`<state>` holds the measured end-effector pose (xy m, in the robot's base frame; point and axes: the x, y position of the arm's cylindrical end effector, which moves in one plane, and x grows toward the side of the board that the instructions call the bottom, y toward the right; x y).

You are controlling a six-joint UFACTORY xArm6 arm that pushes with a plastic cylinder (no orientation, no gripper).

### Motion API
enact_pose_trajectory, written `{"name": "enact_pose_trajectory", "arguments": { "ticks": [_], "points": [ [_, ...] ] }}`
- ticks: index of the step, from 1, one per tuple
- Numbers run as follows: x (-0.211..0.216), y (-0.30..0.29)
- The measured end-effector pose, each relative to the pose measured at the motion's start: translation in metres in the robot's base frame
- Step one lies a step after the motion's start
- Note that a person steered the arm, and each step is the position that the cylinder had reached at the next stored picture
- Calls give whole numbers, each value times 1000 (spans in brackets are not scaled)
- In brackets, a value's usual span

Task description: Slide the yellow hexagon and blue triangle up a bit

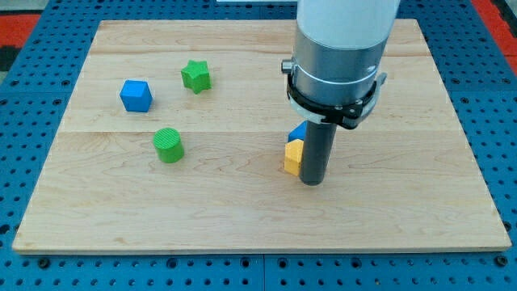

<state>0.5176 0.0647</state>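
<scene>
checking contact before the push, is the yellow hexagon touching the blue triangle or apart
Touching: the yellow hexagon sits right under the blue triangle with no gap showing. My tip hides their right sides.

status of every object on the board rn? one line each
my tip: down on the board, close against the right side of the yellow block
yellow block: partly hidden by the rod, just below the blue triangle
blue triangle: mostly hidden behind the rod
blue cube: alone, view's left
green star: alone, upper left
green cylinder: upright, alone
board: flat
</scene>
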Motion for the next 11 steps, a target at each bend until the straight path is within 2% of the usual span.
{"name": "enact_pose_trajectory", "arguments": {
  "ticks": [2,3,4,5,6,9,11],
  "points": [
    [-25,0],
    [-13,0],
    [24,-29],
    [27,-85],
    [3,-82],
    [-41,-4],
    [-73,26]
  ]
}}
